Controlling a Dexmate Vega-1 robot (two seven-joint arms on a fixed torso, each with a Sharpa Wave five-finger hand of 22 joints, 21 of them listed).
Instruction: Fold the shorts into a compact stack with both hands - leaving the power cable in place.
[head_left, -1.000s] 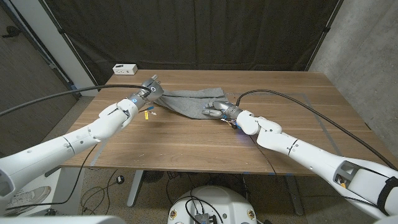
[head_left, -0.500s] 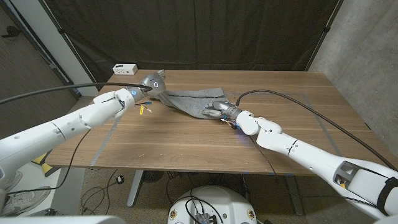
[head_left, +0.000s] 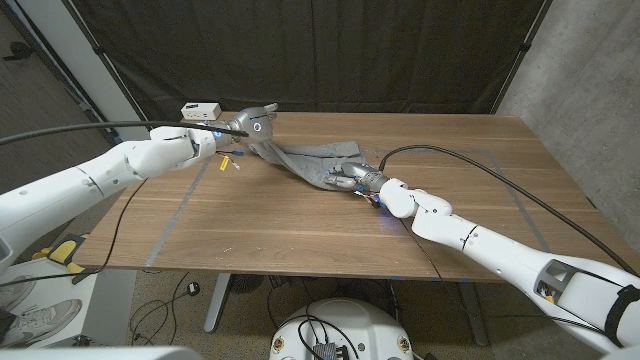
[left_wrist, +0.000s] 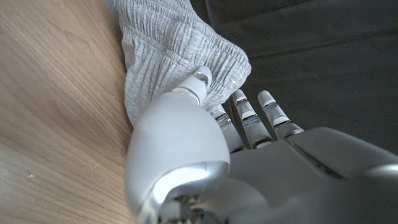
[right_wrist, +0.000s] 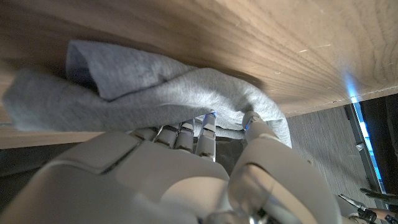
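shorts (head_left: 300, 160) look soft, light and limp, best held at the hems. left hand (head_left: 252, 124) pinches the waistband; right hand (head_left: 352, 176) grips the other end.

Right hand (right_wrist: 186, 180) grips bunched grey shorts (right_wrist: 143, 99) against the wooden table (right_wrist: 249, 37)

I'm seeing the grey shorts (head_left: 305, 160) stretching rumpled across the table's far middle, one end lifting off it.
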